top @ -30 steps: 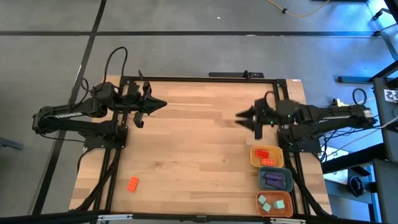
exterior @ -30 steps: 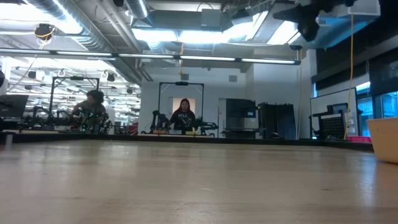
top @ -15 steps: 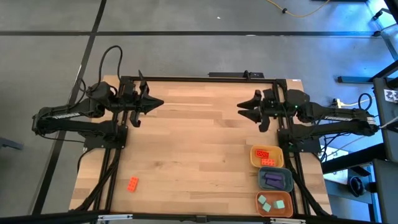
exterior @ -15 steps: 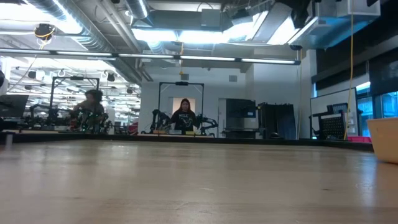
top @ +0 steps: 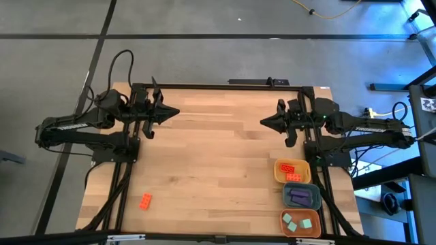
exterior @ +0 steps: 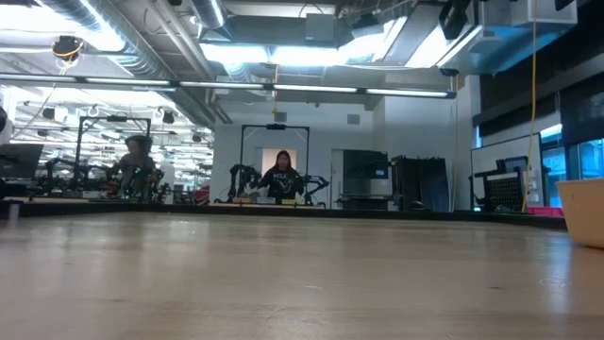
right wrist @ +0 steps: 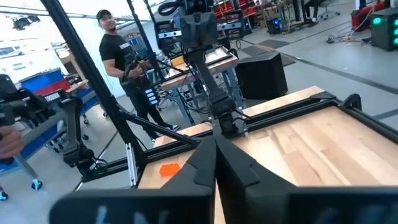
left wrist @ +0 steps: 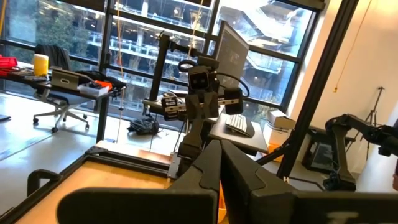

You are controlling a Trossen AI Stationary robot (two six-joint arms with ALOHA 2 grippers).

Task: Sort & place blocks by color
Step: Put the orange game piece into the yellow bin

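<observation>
One orange-red block [top: 146,201] lies flat on the wooden table [top: 218,156] near its near left corner; it also shows in the right wrist view [right wrist: 169,168]. More blocks lie in the trays at the near right: orange-red in the yellow tray, purple in the blue-grey tray [top: 301,196], teal in the orange tray. My left gripper [top: 176,112] hovers shut at the far left, its fingers together [left wrist: 221,155]. My right gripper [top: 263,122] hovers shut at the far right [right wrist: 214,152]. Both hold nothing.
The black frame rail [top: 225,85] runs along the table's far edge. The wide middle of the table lies between the two arms. In the low view a tray's rim [exterior: 585,212] shows at the right. People stand at benches in the room behind [exterior: 280,175].
My right gripper has drawn back toward the table's far edge and gone up, leaving the low view. Its fingers, apart half a second ago, have shut on nothing. The blocks and trays have stayed where they were.
</observation>
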